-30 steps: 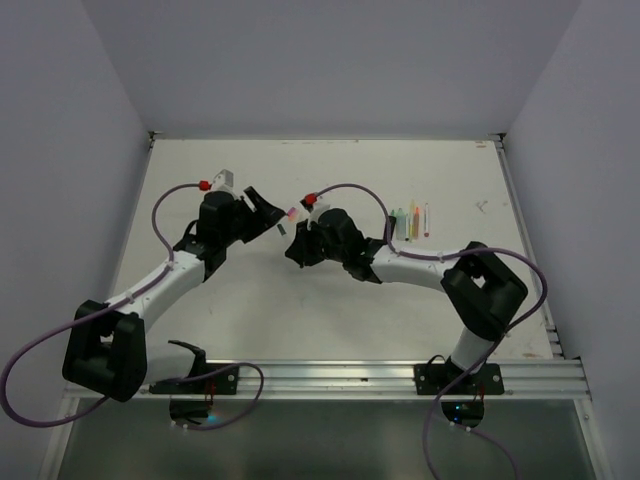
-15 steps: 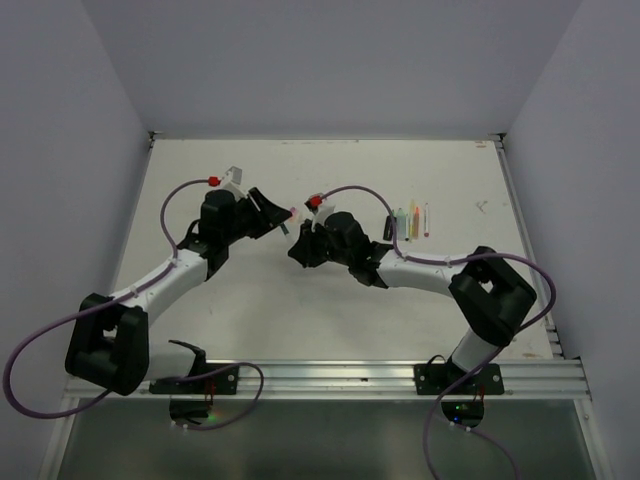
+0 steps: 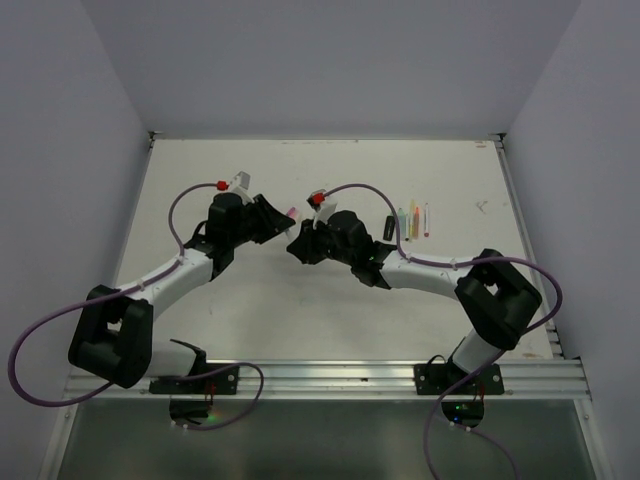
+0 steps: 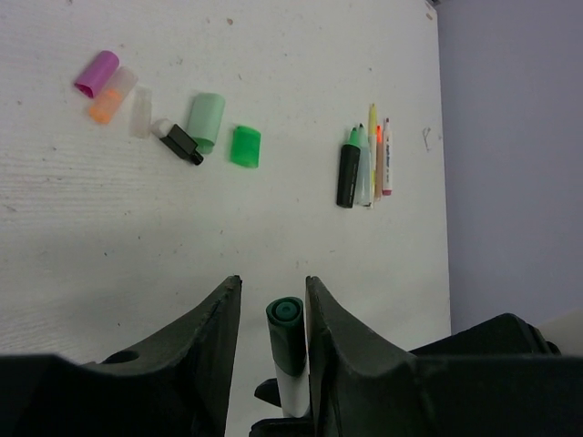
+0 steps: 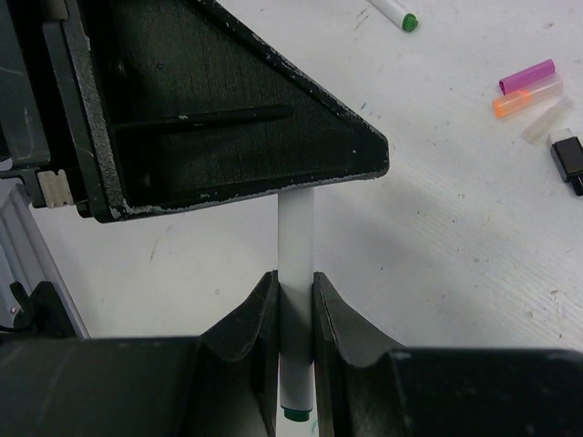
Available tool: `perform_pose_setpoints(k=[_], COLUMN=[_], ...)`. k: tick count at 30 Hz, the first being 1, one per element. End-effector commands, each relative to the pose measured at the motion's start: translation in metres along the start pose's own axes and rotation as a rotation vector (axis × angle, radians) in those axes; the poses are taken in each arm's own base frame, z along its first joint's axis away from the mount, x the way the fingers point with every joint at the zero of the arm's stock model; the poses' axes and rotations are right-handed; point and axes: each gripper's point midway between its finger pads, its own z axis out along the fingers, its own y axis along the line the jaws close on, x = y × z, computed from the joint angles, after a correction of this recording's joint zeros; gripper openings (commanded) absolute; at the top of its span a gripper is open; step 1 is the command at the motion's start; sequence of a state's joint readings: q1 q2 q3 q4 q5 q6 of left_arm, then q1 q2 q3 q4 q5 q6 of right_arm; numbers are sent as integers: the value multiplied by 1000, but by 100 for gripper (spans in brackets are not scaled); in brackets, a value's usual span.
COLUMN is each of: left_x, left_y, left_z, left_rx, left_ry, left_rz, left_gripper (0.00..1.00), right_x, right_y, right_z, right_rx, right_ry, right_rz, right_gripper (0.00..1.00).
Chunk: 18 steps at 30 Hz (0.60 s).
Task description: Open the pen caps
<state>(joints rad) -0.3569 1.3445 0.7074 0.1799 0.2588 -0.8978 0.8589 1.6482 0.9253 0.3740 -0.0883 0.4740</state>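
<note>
Noted right gripper (image 5: 293,282) pinching white pen (image 5: 296,237), held above table (image 4: 91,237). Found dark green cap (image 4: 286,332) on pen's end, between left gripper (image 4: 273,287) jaws — spread, gap showing on one side, no pinch yet. Could shove cap sideways if one finger lands first, twisting pen in right grip. Could also slip off cap on pull — or drag pen out with it.

I have free table (image 3: 400,165) along the far edge and at the near edge's middle. Mid-table, left gripper (image 4: 273,284) and right gripper (image 5: 293,278) meet on a white pen (image 5: 296,228), barring passage. Beside them loose caps (image 4: 207,121) clutter the centre; a pen row (image 4: 367,168) lies toward the right edge.
</note>
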Motion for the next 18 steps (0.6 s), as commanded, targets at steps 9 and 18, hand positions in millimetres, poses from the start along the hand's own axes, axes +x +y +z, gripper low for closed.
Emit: perform_pose_setpoints(k=[9,18], left_x=[-7,-9], left_y=[-12,-8], left_z=[1,2], left_rx=[24,-8], left_ry=[-30,-38], left_rz=[-20,-18], left_gripper=[42,34], right_x=[-14,-6], right_y=[3,1], right_z=[-1,5], right_rx=[-5,-5], right_ry=[-56,-22], right_rz=[-36,-43], right_gripper=[0,0])
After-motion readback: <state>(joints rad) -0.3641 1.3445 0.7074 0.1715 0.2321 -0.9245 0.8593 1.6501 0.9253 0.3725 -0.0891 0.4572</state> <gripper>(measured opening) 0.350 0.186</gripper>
